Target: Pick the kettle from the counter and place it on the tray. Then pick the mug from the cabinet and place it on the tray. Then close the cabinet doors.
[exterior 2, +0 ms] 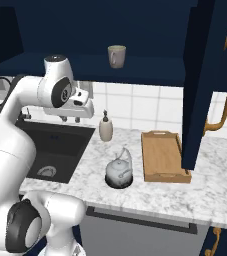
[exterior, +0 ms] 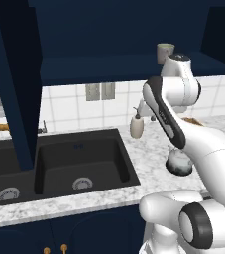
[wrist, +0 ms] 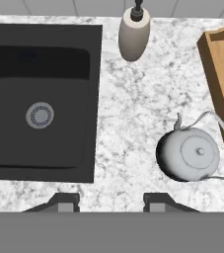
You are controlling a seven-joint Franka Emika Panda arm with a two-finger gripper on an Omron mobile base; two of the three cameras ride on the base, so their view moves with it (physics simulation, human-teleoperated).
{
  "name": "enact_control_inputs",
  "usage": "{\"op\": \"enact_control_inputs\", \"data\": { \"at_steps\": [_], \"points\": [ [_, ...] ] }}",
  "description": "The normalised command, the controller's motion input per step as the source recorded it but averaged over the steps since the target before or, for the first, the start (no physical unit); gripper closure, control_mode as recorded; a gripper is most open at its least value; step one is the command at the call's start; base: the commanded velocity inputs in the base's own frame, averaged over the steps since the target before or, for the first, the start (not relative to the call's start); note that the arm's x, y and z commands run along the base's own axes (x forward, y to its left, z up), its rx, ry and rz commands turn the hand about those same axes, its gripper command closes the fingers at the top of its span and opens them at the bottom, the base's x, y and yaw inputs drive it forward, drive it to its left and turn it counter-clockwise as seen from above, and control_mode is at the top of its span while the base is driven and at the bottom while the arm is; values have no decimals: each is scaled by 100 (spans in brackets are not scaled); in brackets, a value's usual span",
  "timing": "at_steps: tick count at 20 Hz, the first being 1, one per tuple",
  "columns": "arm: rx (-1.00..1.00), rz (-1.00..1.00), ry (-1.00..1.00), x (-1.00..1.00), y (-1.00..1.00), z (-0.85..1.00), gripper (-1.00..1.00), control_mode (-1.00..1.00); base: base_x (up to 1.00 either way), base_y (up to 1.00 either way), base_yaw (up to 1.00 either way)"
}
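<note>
Grey kettle (wrist: 189, 155) right of jaws, untouched

Bare marble counter (wrist: 133, 99) lay open between the sink (wrist: 39, 99) and the kettle (wrist: 188, 154); the soap bottle (wrist: 133, 33) (upright, by the backsplash) and the tray (wrist: 222, 74) flanked it.

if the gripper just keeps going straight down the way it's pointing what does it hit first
Most likely the bare marble counter, between the black sink and the kettle. The gripper points down with open fingers, and the kettle sits off to one side, though depth is hard to judge.
</note>
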Motion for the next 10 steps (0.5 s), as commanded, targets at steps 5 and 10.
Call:
{"op": "enact_control_inputs", "data": {
  "at_steps": [5, 10],
  "points": [
    [-1, -1, 0, -12, -16, -14, -100, -100, 0, 0, 0],
    [0, -8, -2, -29, -63, -37, -100, -100, 0, 0, 0]
  ]
}}
